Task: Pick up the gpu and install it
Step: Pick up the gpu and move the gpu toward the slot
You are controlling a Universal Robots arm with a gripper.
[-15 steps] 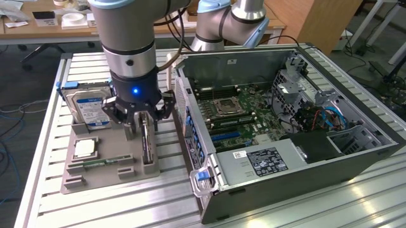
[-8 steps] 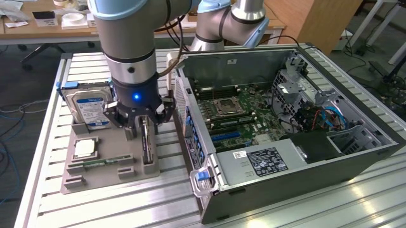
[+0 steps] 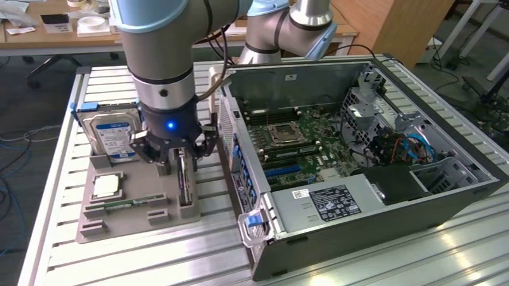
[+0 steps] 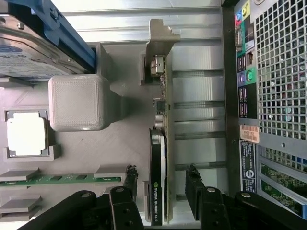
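The open computer case (image 3: 374, 161) at the frame's right has no card fitted, so nothing is installed yet. On the slatted metal bench (image 3: 104, 262), centre-left, the grey tray (image 3: 135, 208) holds the gpu (image 4: 157, 143) upright on edge. The gripper (image 4: 161, 172) straddles it, fingers wide, seemingly not touching.

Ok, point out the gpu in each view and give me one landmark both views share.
Exterior view: the gpu stands on edge in the grey holder, under the open gripper, beside the computer case.
Wrist view: the gpu is seen edge-on, between the fingertips of the gripper.
Shared landmark: the square silver chip in the holder.
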